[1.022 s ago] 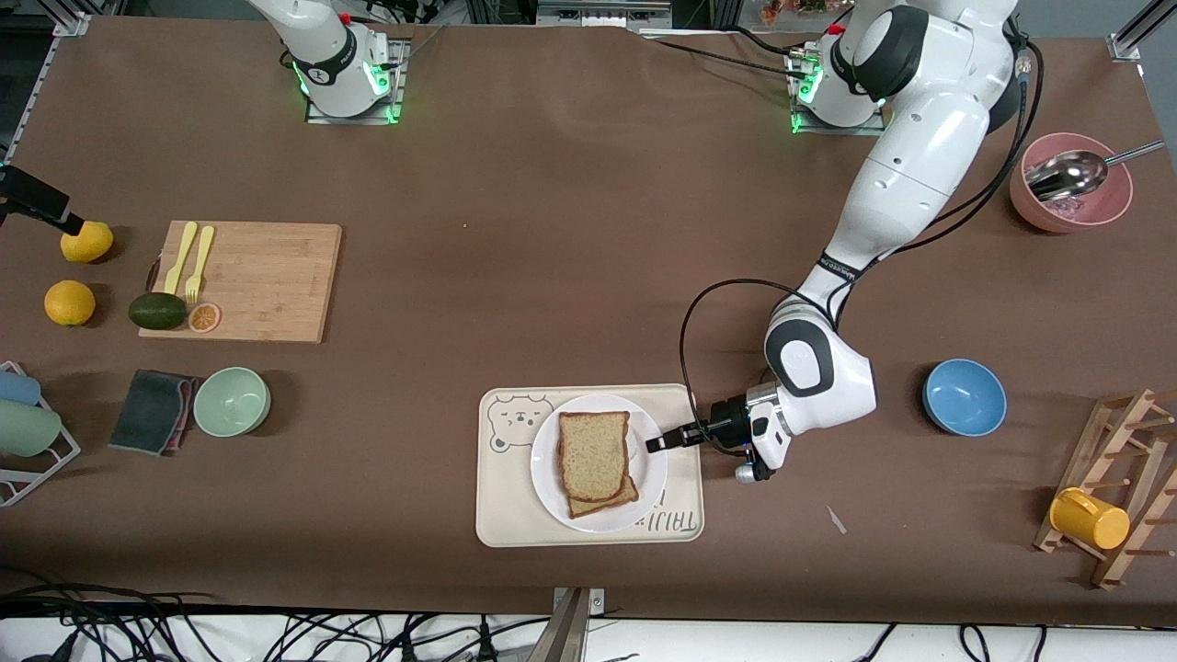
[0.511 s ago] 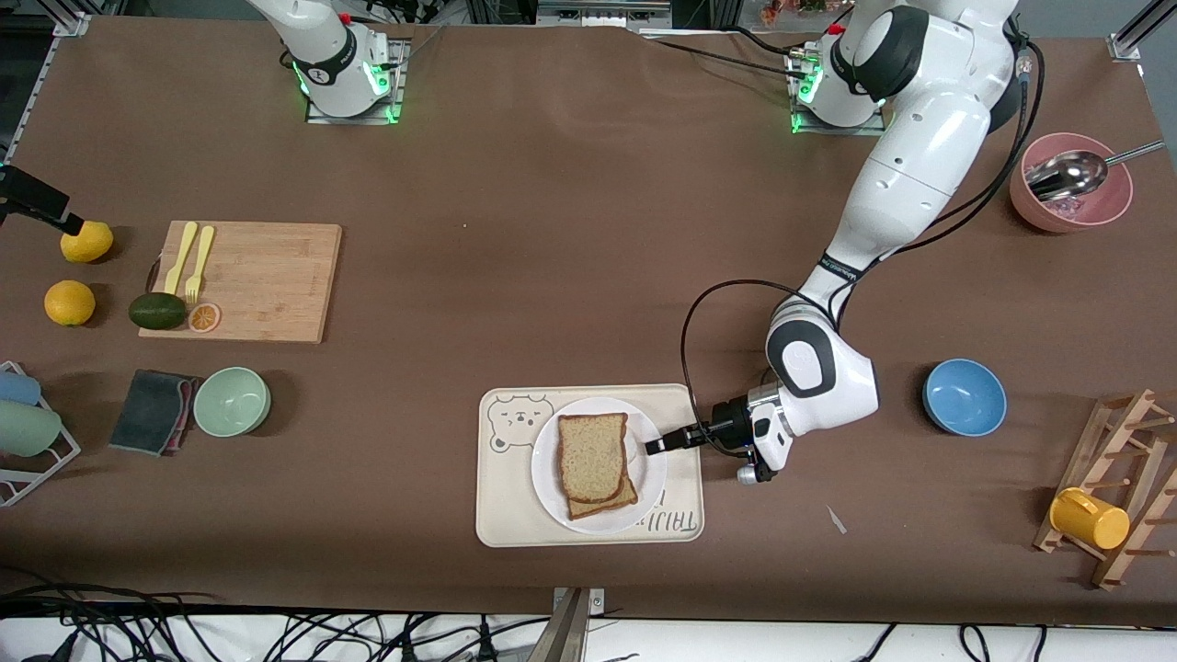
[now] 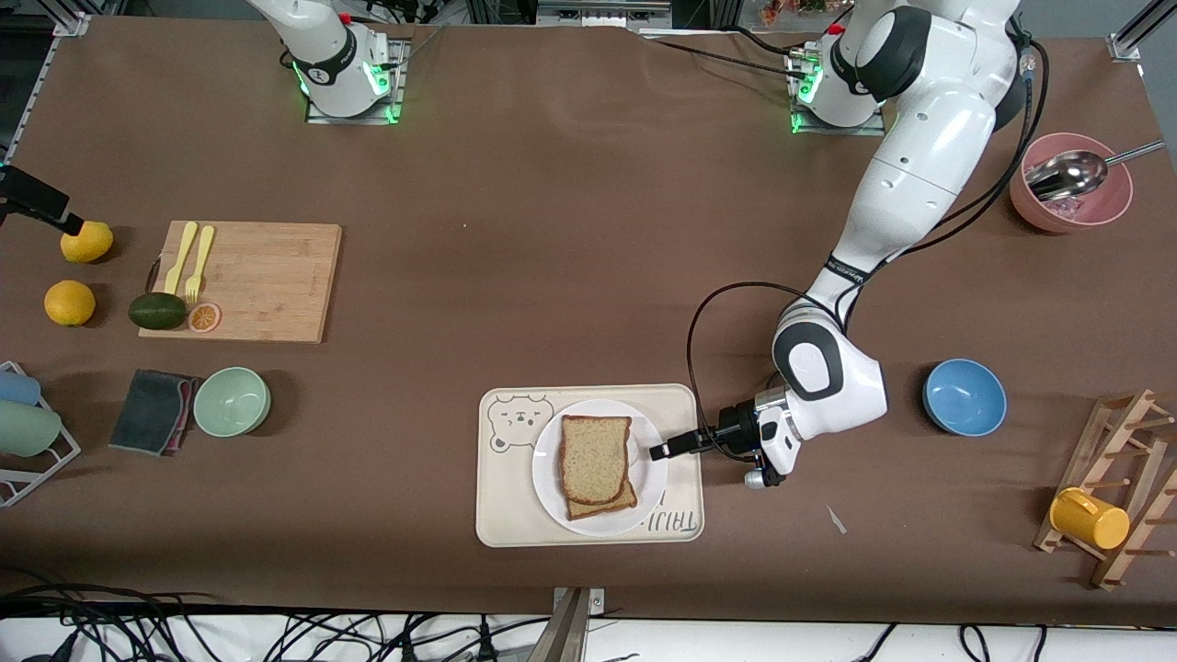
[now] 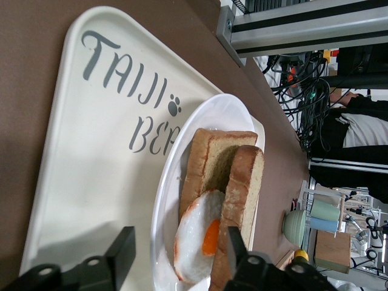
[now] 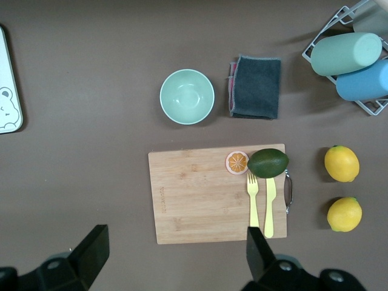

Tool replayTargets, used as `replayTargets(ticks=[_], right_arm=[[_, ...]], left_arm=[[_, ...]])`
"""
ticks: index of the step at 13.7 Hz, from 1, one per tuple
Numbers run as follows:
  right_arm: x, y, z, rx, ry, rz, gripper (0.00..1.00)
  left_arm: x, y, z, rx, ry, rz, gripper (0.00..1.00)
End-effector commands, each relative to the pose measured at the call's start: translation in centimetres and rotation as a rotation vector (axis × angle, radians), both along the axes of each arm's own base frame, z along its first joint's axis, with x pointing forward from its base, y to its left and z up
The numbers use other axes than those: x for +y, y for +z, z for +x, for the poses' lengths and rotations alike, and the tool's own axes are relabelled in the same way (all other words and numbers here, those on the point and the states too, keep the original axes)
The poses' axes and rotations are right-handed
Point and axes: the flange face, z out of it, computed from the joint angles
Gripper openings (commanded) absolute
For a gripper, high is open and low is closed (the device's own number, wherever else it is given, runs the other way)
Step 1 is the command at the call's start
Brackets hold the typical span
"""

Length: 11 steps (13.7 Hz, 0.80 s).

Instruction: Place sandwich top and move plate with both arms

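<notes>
The sandwich top [image 3: 595,456], a light tan slice, lies on a darker slice on the white plate [image 3: 655,480], which rests on the cream bear tray [image 3: 506,501]. In the left wrist view a fried egg [image 4: 197,236] shows between the sandwich top [image 4: 245,179] and the lower slice. My left gripper [image 3: 658,452] is low at the plate's rim toward the left arm's end. It is open [image 4: 180,239], with the plate's [image 4: 165,206] rim and the sandwich's edge between its fingers. My right gripper [image 5: 176,242] hangs open high over the table beside the cutting board [image 5: 218,194].
A blue bowl [image 3: 964,396] sits near the left arm's elbow. A pink bowl with a spoon [image 3: 1071,193] and a wooden rack with a yellow cup [image 3: 1091,518] stand at the left arm's end. The green bowl [image 3: 232,401], cloth [image 3: 152,410] and lemons [image 3: 70,302] lie toward the right arm's end.
My left gripper has opened and let go of the sandwich top, which now lies flat on the stack. The gripper has drawn back a little toward the left arm's end.
</notes>
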Motion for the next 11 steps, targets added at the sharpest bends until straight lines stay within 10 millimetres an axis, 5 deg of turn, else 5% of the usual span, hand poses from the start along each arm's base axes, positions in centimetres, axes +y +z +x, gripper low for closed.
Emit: replayTargets(ticks=[1, 11], right_arm=[[0.0, 0.6, -0.4, -0.014, -0.009, 0.005, 1.00], [0.0, 0.7, -0.5, -0.017, -0.009, 0.004, 1.00]], left_arm=[[0.4, 1.2, -0.1, 0.004, -0.016, 0.019, 1.00], [1.2, 5.1, -0.5, 0.026, -0.042, 0.112, 1.00]])
